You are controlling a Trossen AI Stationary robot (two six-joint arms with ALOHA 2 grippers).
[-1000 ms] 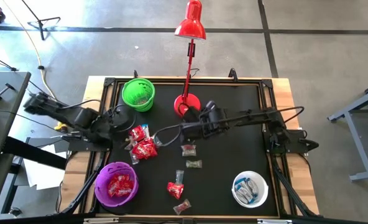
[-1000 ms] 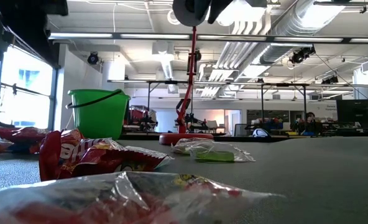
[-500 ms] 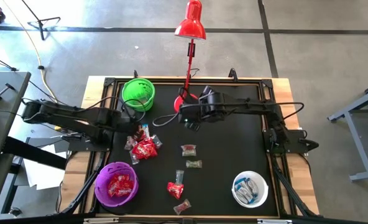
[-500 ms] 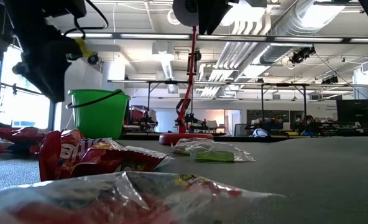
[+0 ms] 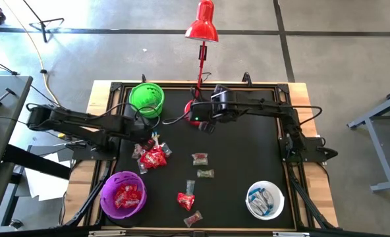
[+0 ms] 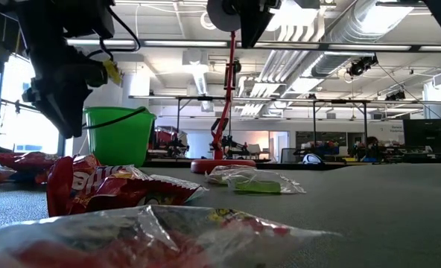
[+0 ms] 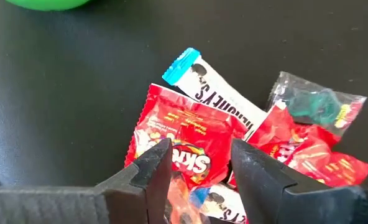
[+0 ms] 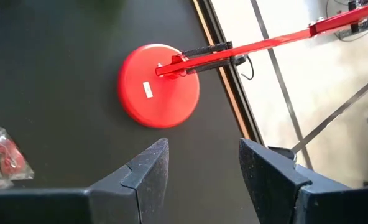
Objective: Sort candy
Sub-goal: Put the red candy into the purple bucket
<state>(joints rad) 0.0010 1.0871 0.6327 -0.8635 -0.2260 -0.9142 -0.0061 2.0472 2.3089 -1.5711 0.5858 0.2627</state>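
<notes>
Three bowls stand on the black table (image 5: 248, 151): one green bowl (image 5: 146, 99), one purple bowl (image 5: 123, 195) holding red sweets, one white bowl (image 5: 265, 200) holding blue-and-white sweets. One red lamp (image 5: 199, 109) stands at the far edge. Loose candy: one pile (image 5: 151, 153) of red, blue-and-white and clear pieces, exact count not determinable, plus five scattered pieces beyond it; two clear ones (image 5: 199, 158) and (image 5: 205, 173), one clear (image 5: 190, 185), one red (image 5: 185, 200), one reddish (image 5: 193, 218). The left gripper (image 7: 199, 163) hangs directly over the pile, fingers apart, empty, a red Skittles packet (image 7: 187, 143) showing between them; the green bowl lies just behind it. The left arm reaches in level from the table's left side. The right gripper (image 8: 202, 168) hovers beside the lamp base (image 8: 158, 86), fingers spread wide, empty, well apart from the candy.
</notes>
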